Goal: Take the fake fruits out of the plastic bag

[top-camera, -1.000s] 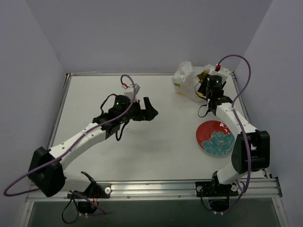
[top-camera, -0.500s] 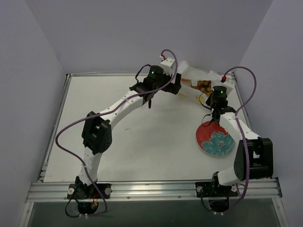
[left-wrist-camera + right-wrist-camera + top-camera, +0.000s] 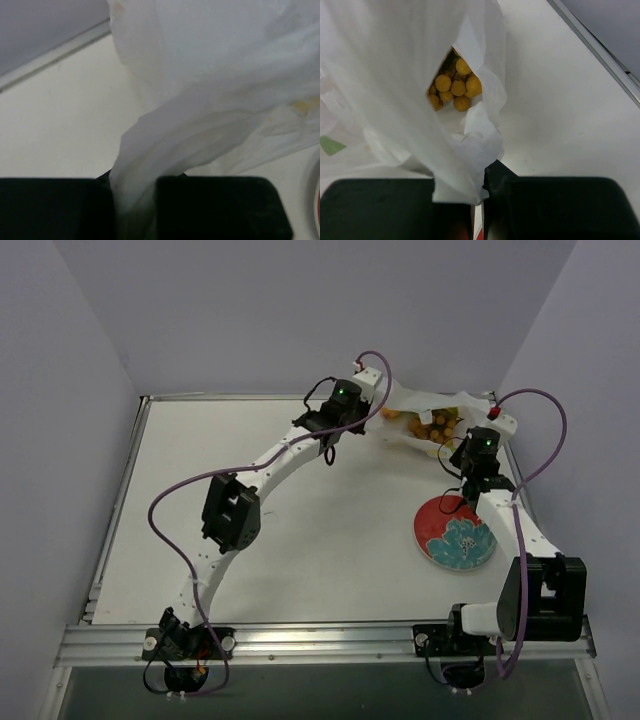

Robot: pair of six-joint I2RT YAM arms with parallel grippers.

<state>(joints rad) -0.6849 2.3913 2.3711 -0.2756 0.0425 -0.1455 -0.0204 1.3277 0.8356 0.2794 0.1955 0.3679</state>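
Observation:
The white plastic bag (image 3: 420, 410) lies at the back right of the table, stretched between both grippers with its mouth pulled apart. Inside it shows a bunch of orange-brown grape-like balls (image 3: 435, 425), also seen through the bag's opening as the fake fruits (image 3: 455, 85). My left gripper (image 3: 375, 415) is shut on the bag's left edge (image 3: 135, 195). On the bag's right edge (image 3: 465, 175) my right gripper (image 3: 462, 443) is shut. Other fruits are hidden by the plastic.
A round red-and-teal plate (image 3: 455, 531) lies near the right arm, in front of the bag. The table's raised back rim (image 3: 250, 397) runs just behind the bag. Purple cables loop above both arms.
The left arm swung from the table's middle to the bag and shut on its left edge. The right gripper closed on the right edge and pulled right, spreading the bag's mouth.

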